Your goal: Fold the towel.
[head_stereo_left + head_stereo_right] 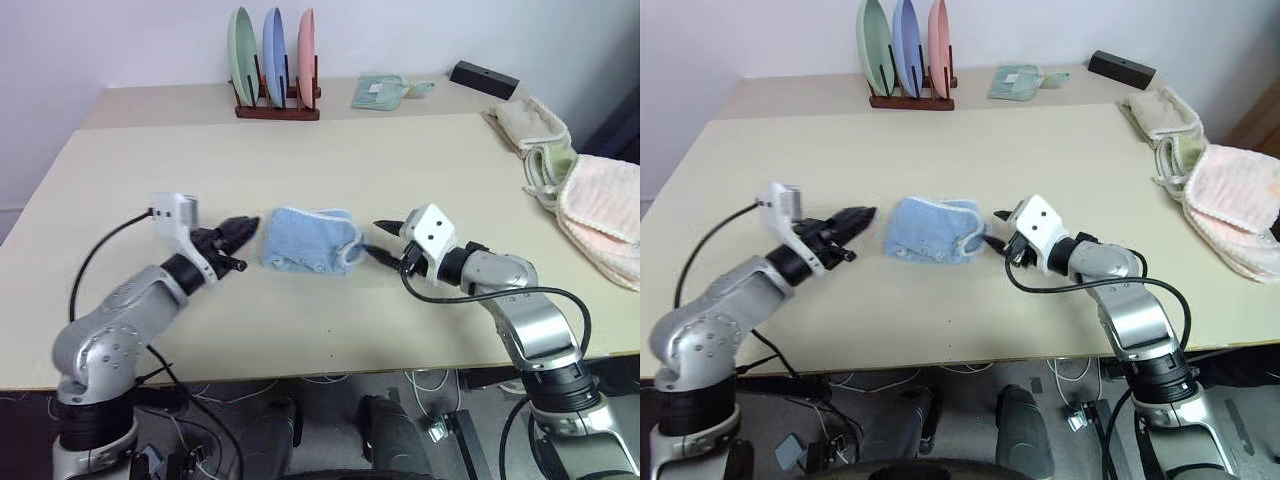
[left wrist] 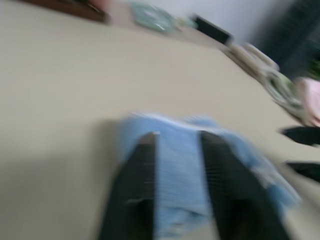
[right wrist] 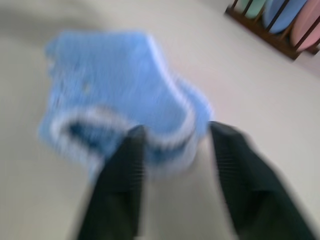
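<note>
Left gripper [image 1: 243, 232]: partly open, empty | right gripper [image 3: 172, 142]: parted beside towel [image 1: 305, 240]

A wooden rack [image 1: 277, 108] holding green, blue and pink plates [image 1: 272, 55] stands at twelve o'clock; a mint-green dustpan [image 1: 380, 90] and black box [image 1: 484, 78] at one; piled cream and pink towels [image 1: 575, 185] at two.

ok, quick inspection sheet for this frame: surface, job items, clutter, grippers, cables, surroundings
Surface: beige table, second table behind it.
Job's things: light blue towel, folded into a small bundle, mid-table.
Clutter: plate rack with three plates, mint-green dustpan, black box, pile of cream and pink towels.
Grippers: left gripper partly open, just off the towel; right gripper at its other end, fingers apart.
Cables: black cable looping off the left wrist.
Surroundings: white wall behind.
</note>
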Available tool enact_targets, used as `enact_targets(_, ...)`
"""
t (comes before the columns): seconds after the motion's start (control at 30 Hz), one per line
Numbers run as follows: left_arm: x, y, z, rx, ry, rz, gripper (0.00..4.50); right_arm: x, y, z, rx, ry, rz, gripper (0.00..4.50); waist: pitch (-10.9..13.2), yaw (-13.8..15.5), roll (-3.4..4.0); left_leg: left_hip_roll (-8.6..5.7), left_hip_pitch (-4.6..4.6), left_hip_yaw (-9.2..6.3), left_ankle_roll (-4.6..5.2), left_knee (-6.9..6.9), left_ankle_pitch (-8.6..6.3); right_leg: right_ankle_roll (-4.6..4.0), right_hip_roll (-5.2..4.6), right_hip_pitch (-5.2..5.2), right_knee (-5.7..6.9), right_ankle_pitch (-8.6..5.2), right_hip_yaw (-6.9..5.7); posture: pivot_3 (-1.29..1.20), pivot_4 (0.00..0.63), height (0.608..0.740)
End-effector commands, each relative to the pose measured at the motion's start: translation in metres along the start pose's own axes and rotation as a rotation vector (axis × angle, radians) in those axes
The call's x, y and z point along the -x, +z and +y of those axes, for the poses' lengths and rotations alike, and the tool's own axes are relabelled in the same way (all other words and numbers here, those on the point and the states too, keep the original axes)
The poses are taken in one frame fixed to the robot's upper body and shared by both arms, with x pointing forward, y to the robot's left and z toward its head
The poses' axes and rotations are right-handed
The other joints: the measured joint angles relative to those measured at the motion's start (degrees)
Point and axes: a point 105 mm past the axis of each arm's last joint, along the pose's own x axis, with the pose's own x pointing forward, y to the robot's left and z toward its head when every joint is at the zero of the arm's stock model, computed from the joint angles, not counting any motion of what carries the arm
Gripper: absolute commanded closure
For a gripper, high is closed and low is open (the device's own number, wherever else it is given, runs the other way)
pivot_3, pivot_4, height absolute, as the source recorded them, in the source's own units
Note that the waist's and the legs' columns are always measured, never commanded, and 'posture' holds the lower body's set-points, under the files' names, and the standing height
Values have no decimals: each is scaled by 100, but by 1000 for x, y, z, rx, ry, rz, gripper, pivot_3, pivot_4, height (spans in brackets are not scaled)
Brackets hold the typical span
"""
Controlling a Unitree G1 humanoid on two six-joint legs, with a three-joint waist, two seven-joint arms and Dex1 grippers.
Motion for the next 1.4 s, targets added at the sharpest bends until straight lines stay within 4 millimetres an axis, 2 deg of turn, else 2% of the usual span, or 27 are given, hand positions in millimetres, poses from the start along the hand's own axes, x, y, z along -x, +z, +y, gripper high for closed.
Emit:
enact_targets(0.03, -13, 5, -3, -103, 4, -13, 4500, -6, 36, 2, 5, 12, -121, 4360, 0, 1, 0, -2, 0, 2, 0, 0, 0, 0, 0, 1, 0, 0, -1, 0, 150, 740)
enact_targets(0.17, -36, -6, -12, -123, -43, 2, 4500, -19, 47, 9, -31, 61, -149, 4444, 0, -17, 0, -2, 0, 5, 0, -3, 0, 1, 0, -1, 0, 1, -1, 0, 150, 740)
enact_targets(0.27, -48, -14, -18, -146, -77, 24, 4500, -32, 45, 18, -47, 102, -132, 4444, 0, -32, 0, -4, 0, 8, 0, -6, 0, 3, 2, -4, 1, 2, -3, 0, 150, 740)
enact_targets(0.4, -60, -40, -11, -138, -73, 99, 4500, -63, 7, 32, -80, 112, 31, 4444, -1, -97, 1, -6, 3, 7, -1, -7, 1, 1, 4, -8, 5, 3, -3, 0, 150, 740)
enact_targets(0.53, -59, -67, 3, -167, -39, 184, 4500, -73, -32, 37, -116, 73, 161, 4444, -1, -146, 2, -9, -1, 7, -3, -7, 2, 1, 3, -11, 7, 4, -2, 0, 150, 740)
enact_targets(0.63, -53, -83, 13, -196, -12, 229, 4500, -71, -51, 35, -145, 33, 220, 4444, -3, -152, 3, -9, -1, -1, -3, -9, 2, 1, 3, -16, 9, 5, 0, 0, 150, 740)
enact_targets(0.7, -51, -82, 13, -182, -17, 203, 4500, -69, -51, 33, -150, 16, 208, 4444, -7, -152, 4, -8, 1, -4, -3, -8, 2, 1, 3, -15, 10, 5, -1, 0, 150, 740)
enact_targets(0.8, -49, -66, 7, -135, -39, 101, 4500, -66, -33, 25, -186, -4, 121, 4444, -9, -142, 5, -5, 3, -5, -2, -6, 1, 1, 2, -10, 10, 5, -1, 0, 150, 740)
enact_targets(0.9, -32, -32, 12, -115, -25, -49, 4500, -50, 2, 15, -312, 28, -20, 3633, -5, -151, 3, 1, -1, -8, -2, -6, 1, 2, 1, -13, 10, 5, -1, 0, 150, 740)
enact_targets(0.93, -24, -25, 15, -129, -20, -70, 4500, -45, 7, 12, -344, 29, -36, 3213, -4, -159, 4, 2, -2, -9, -2, -7, 1, 2, 1, -15, 10, 5, -1, 0, 150, 740)
enact_targets(1.03, -7, -20, 22, -199, -8, -68, 4500, -36, 9, 5, -409, 8, -22, 1716, -5, -173, 6, 5, -1, -10, -2, -11, 1, 2, 3, -19, 11, 5, -1, 0, 150, 740)
enact_targets(1.13, 20, -19, 25, -303, -34, -27, 4500, -31, -2, 2, -542, -25, 41, 149, -6, -185, 9, 6, 2, -5, -2, -16, 1, 1, 3, -20, 10, 5, 1, 0, 150, 740)
enact_targets(1.17, 25, -21, 24, -320, -46, -13, 4500, -31, -5, 2, -573, -30, 59, 24, -5, -174, 11, 6, 1, -4, -1, -16, 0, 0, 3, -20, 9, 4, 1, 0, 150, 740)
enact_targets(1.27, 36, -30, 16, -297, -62, 6, 4500, -38, -22, 8, -645, -36, 129, 24, -5, -136, 11, 4, -4, -7, -1, -14, 0, -2, 0, -18, 7, 3, -1, 0, 150, 740)
enact_targets(1.4, 40, -40, 7, -272, -59, 17, 4500, -47, -35, 15, -717, -37, 176, 24, -5, -144, 11, 4, -3, -6, 0, -10, 0, -2, -2, -14, 4, 4, -1, 0, 150, 740)
